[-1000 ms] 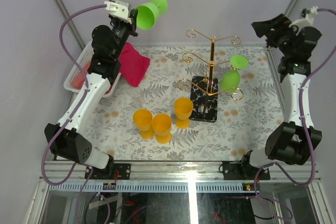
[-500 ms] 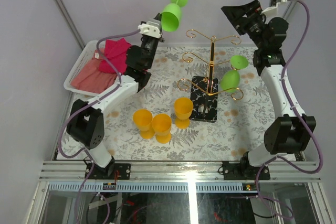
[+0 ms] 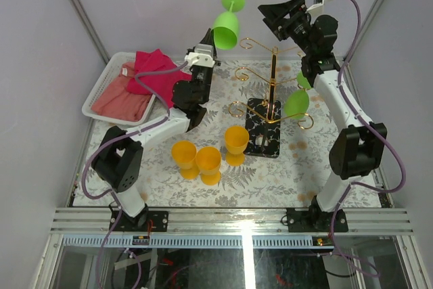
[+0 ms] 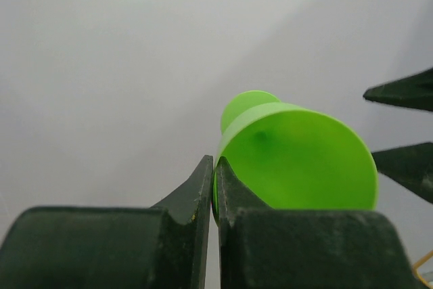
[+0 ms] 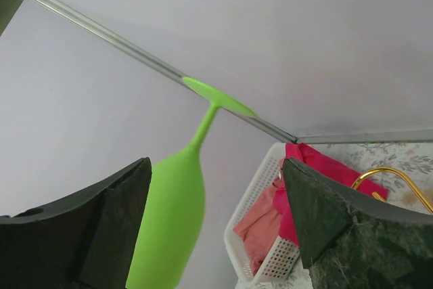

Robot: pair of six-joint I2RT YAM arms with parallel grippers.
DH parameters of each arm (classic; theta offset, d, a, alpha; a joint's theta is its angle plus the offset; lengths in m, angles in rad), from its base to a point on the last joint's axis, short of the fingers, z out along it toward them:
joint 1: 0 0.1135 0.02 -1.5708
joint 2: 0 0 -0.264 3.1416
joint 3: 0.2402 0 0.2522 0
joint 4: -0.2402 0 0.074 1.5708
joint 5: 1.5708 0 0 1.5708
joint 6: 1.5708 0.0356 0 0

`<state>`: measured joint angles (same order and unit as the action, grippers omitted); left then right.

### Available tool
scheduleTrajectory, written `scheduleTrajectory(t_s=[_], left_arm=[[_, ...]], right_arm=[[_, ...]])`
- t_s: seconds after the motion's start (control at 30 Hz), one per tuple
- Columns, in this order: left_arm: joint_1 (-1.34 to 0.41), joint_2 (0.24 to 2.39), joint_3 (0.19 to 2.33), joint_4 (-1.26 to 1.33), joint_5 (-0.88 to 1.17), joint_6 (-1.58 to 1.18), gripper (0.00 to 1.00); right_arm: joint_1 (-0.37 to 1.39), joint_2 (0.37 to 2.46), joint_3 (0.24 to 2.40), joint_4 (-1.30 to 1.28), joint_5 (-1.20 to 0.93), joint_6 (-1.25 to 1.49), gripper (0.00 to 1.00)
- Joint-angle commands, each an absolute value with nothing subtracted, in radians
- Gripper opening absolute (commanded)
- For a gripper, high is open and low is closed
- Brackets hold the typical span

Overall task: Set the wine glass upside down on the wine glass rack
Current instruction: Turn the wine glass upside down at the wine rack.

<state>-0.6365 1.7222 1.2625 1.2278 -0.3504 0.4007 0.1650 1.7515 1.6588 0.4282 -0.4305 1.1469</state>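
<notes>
My left gripper [image 3: 211,40] is shut on the rim of a green wine glass [image 3: 226,28] and holds it high, foot up, left of the rack top. In the left wrist view the fingers [image 4: 203,194] pinch the glass rim [image 4: 298,164]. My right gripper [image 3: 272,15] is open and empty, just right of the glass, level with its stem. In the right wrist view the glass [image 5: 172,214] hangs near the left finger of that gripper [image 5: 216,194]. The gold wine glass rack [image 3: 274,79] stands on a black veined base [image 3: 262,135]. A second green glass [image 3: 297,101] hangs upside down on its right arm.
Three yellow goblets [image 3: 203,157] stand in front of the rack. A white basket [image 3: 101,96] with red and pink cloths [image 3: 157,72] sits at the back left, also in the right wrist view [image 5: 260,235]. A gold rack arm [image 5: 396,179] curls at the right there.
My left arm swung right and carried the green glass from the back left to beside the rack top, foot turned up. My right arm moved left towards the glass, still open.
</notes>
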Motion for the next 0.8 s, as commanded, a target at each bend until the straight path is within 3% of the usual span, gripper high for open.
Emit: scheduleTrajectory(t_s=[0.0,0.77], left_arm=[[-0.660,1.702,1.211,1.386,-0.408,0.384,0.00],[-0.710,1.763,1.240,1.463,-0.410,0.429,0.00]], right_arm=[[0.191,1.771,1.744,0.510,-0.443,1.196,0.84],[0.240,1.867,1.877,0.414,-0.560,1.269,0.74]])
